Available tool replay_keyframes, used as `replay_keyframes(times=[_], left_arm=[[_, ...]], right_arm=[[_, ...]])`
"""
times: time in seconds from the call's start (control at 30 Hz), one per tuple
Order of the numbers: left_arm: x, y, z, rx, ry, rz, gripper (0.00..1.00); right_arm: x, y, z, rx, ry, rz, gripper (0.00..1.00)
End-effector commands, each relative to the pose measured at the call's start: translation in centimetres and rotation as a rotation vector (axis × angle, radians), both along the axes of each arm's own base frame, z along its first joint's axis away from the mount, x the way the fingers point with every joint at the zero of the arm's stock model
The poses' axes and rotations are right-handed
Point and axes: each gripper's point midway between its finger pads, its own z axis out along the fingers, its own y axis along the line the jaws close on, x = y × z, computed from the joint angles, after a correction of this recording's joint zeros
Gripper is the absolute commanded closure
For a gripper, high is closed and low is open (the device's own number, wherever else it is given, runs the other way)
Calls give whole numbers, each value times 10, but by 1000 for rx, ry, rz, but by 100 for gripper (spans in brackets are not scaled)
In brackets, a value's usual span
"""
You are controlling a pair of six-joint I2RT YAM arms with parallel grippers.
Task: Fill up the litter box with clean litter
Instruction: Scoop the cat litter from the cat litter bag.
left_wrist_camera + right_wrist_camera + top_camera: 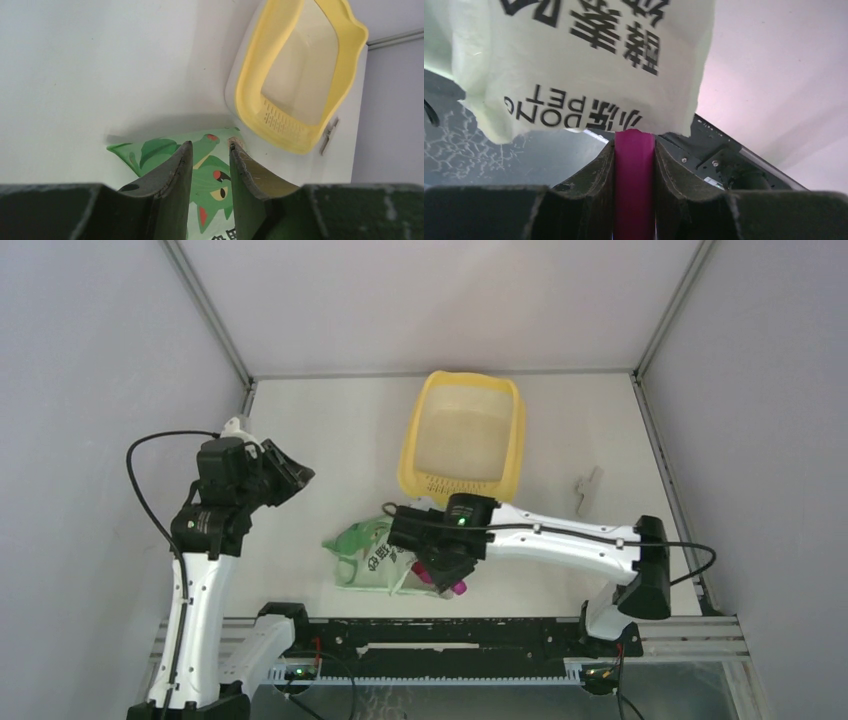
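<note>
Clamping the magenta scoop (634,195) by its handle, the right gripper (634,145) hangs over the near edge of the table, just beside the light green printed litter bag (360,555). Its fingers (596,175) stand partly closed, pressed flat against both sides of the handle, a grip that looks meant to carry the scoop into the bag's mouth. The bag's pale printed face fills the top of the right wrist view, so the scoop's bowl is hidden and I cannot tell whether it holds any clean litter.

The left gripper (210,147) is raised over the left side of the table, pointing down toward the bag. Its fingers (170,175) are partly apart with nothing between them, probably waiting to steady the bag.

The litter box (460,482) sits against the far edge of the table, right of centre, close behind the right gripper and well apart from the left one. It is a yellow tray with rounded corners and pale inner walls, and its slotted grille ledge (280,117) faces the arms. The floor looks plain and pale, with no speckled granules to be made out, so filling seems not yet begun.
</note>
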Motion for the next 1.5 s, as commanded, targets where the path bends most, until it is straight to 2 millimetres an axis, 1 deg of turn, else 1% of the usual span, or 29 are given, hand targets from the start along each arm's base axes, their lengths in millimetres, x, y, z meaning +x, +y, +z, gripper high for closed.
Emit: replay_keyframes(times=[0.0, 0.1, 0.23, 0.3, 0.4, 0.53, 0.63, 0.7, 0.8, 0.87, 1.03, 1.1, 1.2, 1.3, 1.37, 1.47], left_arm=[[10, 5, -7, 21, 2, 25, 63], [13, 5, -7, 31, 7, 35, 63], [16, -4, -9, 43, 20, 19, 63], [18, -6, -11, 48, 29, 15, 63], [21, -8, -14, 54, 37, 13, 63], [24, -7, -21, 65, 57, 11, 63], [28, -8, -26, 68, 74, 10, 63], [29, -8, -28, 68, 82, 11, 63], [29, -5, -29, 77, 83, 22, 63], [29, -2, -28, 89, 77, 35, 63], [28, 0, -29, 99, 82, 39, 63], [26, 1, -27, 105, 83, 41, 63], [25, 3, -25, 115, 82, 46, 63], [26, 3, -24, 114, 81, 48, 63], [26, 3, -25, 114, 84, 48, 63], [25, 4, -23, 115, 81, 54, 63]], right_arm=[[18, -6, 11, 70, -26, -43, 100], [30, -3, -1, 36, -59, -47, 100], [47, 4, -13, 6, -133, -62, 100], [52, 10, -23, -15, -162, -55, 100], [57, 22, -38, 8, -173, -49, 100], [75, 37, -45, 83, -220, -56, 100], [86, 47, -51, 148, -184, -37, 100], [92, 51, -58, 148, -151, 8, 100], [92, 63, -66, 157, -93, 72, 100], [99, 76, -62, 197, -138, 102, 100], [110, 111, -54, 388, -267, 178, 100], [115, 117, -49, 434, -308, 192, 100], [121, 123, -26, 517, -399, 212, 100], [125, 129, -8, 594, -472, 233, 100], [129, 132, 3, 630, -525, 238, 100], [129, 131, 15, 671, -575, 247, 100]])
